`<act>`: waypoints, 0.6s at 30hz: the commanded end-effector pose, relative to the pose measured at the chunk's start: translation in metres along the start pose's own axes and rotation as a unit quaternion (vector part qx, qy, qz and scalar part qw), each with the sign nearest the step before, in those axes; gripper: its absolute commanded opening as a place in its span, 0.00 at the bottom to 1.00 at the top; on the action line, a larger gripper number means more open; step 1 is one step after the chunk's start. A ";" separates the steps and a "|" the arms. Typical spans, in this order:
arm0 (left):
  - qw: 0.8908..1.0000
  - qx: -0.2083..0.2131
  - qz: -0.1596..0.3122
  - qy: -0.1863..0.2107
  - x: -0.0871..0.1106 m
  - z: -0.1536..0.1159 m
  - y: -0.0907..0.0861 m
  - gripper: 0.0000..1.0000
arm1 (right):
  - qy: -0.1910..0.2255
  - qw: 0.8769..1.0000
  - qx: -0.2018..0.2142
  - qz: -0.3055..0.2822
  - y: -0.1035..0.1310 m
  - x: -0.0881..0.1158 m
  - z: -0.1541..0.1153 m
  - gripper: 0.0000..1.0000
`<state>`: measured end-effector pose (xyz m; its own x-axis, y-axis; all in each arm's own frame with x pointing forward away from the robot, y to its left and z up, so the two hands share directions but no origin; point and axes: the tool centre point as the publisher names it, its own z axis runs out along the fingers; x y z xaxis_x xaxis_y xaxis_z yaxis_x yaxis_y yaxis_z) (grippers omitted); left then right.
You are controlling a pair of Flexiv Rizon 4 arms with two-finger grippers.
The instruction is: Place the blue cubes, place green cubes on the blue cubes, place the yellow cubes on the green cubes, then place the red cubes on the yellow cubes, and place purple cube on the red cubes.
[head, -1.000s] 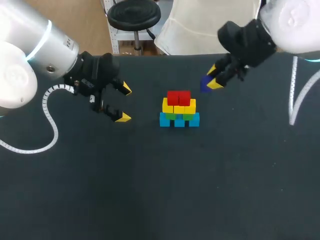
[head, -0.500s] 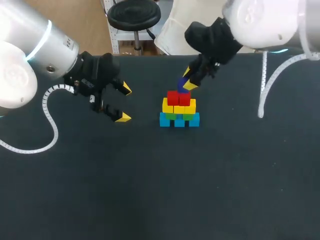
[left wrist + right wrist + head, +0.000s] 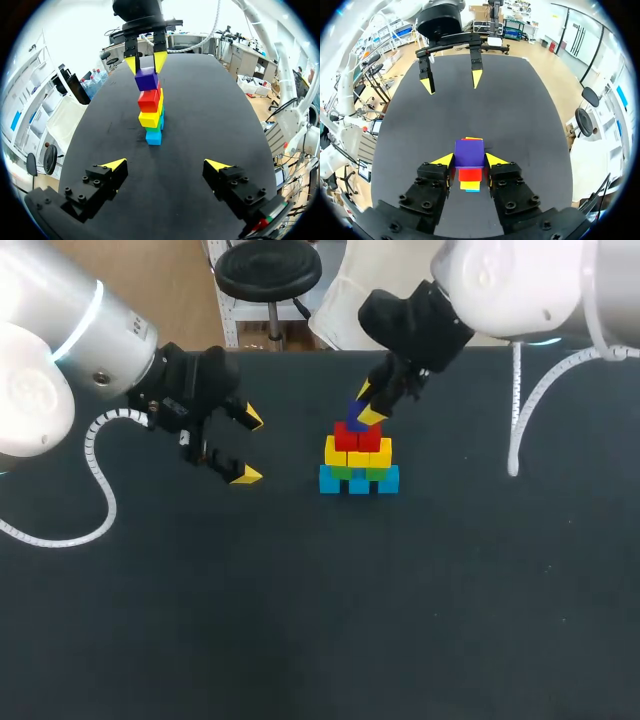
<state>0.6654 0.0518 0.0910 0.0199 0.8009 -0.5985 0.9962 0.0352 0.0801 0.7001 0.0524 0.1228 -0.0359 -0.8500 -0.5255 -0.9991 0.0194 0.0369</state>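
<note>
The right gripper [image 3: 469,160] is closed on the purple cube [image 3: 469,152]. Both yellow-tipped fingers are pressed against opposite side faces, and the cube's top face is left exposed between them. The cube is held directly over the red cubes [image 3: 358,436] at the top of the stack. In the left wrist view its underside is seen at, or just above, the red layer; whether contact has been made cannot be told.

Below the red layer, the yellow cubes [image 3: 345,453], green cubes [image 3: 347,473] and blue cubes [image 3: 359,482] are stacked in order, with the blue row resting on the table [image 3: 300,620]. The left gripper [image 3: 248,446] is held open and empty, well apart from the stack.

The step in hand is judged to be the final placement. The following is recommended:

- The purple cube should be centred over the join of the red cubes, so that it is borne by both.
- It should be kept level and lowered vertically until it is fully seated.
- The fingers should be parted only after seating, and evenly.
- The gripper should then be withdrawn straight upward. The fingertips are close to the red layer, so any sideways drag is likely to shift the narrow upper rows.
</note>
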 end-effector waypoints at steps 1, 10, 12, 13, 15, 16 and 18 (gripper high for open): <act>1.000 0.000 0.001 -0.001 0.001 0.000 0.000 1.00 | -0.002 1.000 0.004 0.001 0.003 0.002 0.002 0.00; 1.000 0.000 0.001 -0.001 0.001 0.000 0.000 1.00 | 0.001 1.000 0.007 0.007 0.001 0.005 0.004 0.00; 1.000 0.000 0.001 -0.001 0.001 0.000 0.000 1.00 | 0.000 1.000 0.007 0.008 0.000 0.005 0.005 0.00; 1.000 0.000 0.001 -0.001 0.001 0.000 0.000 1.00 | 0.000 1.000 0.007 0.008 0.000 0.004 0.006 0.00; 1.000 0.000 0.001 -0.001 0.001 0.000 0.000 1.00 | 0.000 1.000 0.006 0.008 -0.001 0.004 0.007 0.00; 1.000 0.000 0.001 -0.001 0.001 0.000 0.000 1.00 | 0.000 1.000 0.006 0.008 -0.001 0.004 0.007 0.00; 1.000 0.000 0.001 -0.001 0.001 0.000 0.000 1.00 | 0.000 1.000 0.006 0.008 -0.001 0.004 0.007 0.00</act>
<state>0.6654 0.0518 0.0910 0.0199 0.8009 -0.5985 0.9962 0.0352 0.0801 0.6997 0.0518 0.1152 -0.0521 -0.8490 -0.5258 -0.9986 0.0404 0.0338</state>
